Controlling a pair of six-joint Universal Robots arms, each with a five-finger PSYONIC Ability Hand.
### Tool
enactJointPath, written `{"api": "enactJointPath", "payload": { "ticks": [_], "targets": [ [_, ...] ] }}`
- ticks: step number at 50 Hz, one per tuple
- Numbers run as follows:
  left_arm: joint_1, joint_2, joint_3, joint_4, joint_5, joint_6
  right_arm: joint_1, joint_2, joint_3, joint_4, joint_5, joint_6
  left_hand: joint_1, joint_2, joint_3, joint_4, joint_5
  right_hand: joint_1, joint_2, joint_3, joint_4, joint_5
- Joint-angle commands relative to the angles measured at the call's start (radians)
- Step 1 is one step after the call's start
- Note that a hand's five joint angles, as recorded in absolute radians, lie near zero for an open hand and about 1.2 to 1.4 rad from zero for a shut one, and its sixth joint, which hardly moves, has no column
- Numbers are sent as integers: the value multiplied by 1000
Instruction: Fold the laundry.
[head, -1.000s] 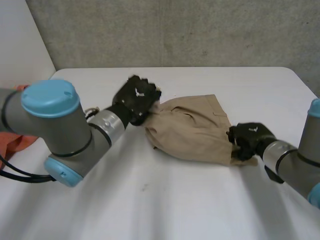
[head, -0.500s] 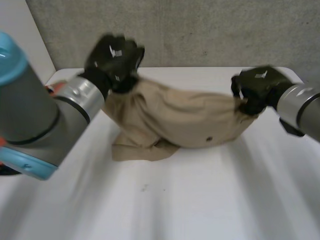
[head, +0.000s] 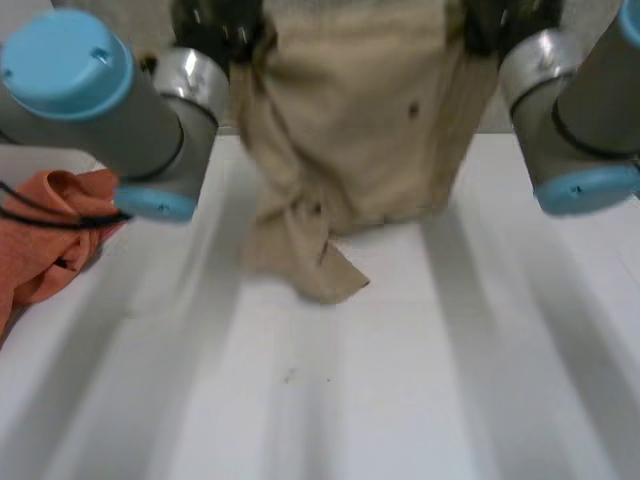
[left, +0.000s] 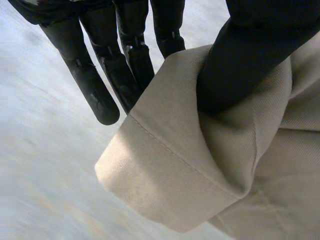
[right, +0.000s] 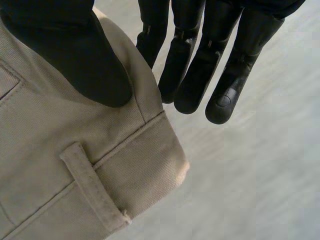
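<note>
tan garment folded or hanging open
Hanging, not folded: tan garment pinched by left hand at a hem, right hand at the waistband.

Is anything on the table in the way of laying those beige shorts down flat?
Nothing visible does: the orange cloth lies at the left edge of the table, apart from the hanging khaki shorts.

White worktop (head: 420, 380), plain matte, small dark speck (head: 289, 376) near mid. Grey concrete wall (head: 125, 8) behind.
</note>
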Motion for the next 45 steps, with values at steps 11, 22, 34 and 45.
{"api": "enactJointPath", "payload": {
  "ticks": [11,22,34,45],
  "targets": [
    [17,219,-377,148,-43,-28,9,-107,221,-39,56,-11,164,150,150,150,132,428,223,209,212,225],
    [-18,260,-842,111,-27,-24,17,-124,549,130,48,-99,156,141,141,142,123,428,223,209,212,225],
    [-49,254,-908,-84,-33,-32,17,-126,748,135,30,-119,-407,-422,-422,-421,-440,428,223,209,212,225],
    [11,351,-987,-170,-23,-35,9,-127,800,130,14,-51,-875,-889,-889,-889,-908,428,223,209,212,225]
  ]
}}
